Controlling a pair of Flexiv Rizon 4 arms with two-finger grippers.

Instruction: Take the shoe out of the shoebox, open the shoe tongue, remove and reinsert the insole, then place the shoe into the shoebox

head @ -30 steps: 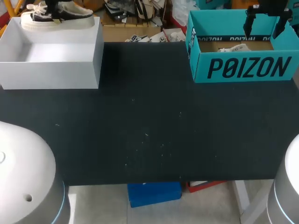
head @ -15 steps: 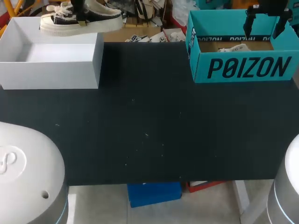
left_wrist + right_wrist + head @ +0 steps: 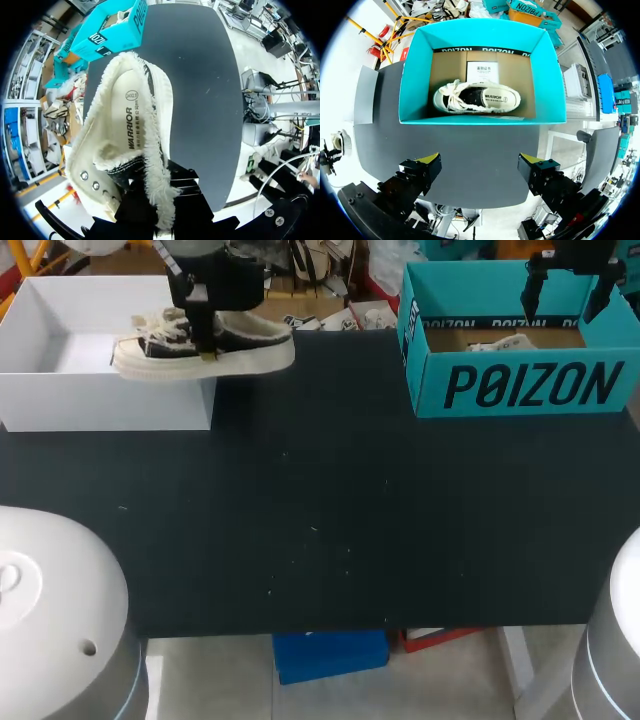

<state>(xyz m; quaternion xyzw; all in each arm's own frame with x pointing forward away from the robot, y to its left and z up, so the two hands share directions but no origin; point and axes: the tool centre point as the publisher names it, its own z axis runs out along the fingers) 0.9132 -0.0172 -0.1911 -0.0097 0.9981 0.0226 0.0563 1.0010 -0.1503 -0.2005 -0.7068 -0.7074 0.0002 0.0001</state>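
Since the earlier frames the shoe [image 3: 255, 348] has travelled from above the white box's [image 3: 60, 405] far edge to its near right corner, held off the surface by the left gripper [image 3: 205, 345], which is clenched on its fleecy collar. Its long axis runs across the table [image 3: 320, 520], toe leftward. Bare table lies just beside it, nothing in the way. Well apart, the right gripper [image 3: 480, 170] hangs with fingers spread above the teal shoebox [image 3: 415, 75], which holds a second shoe [image 3: 477, 97].
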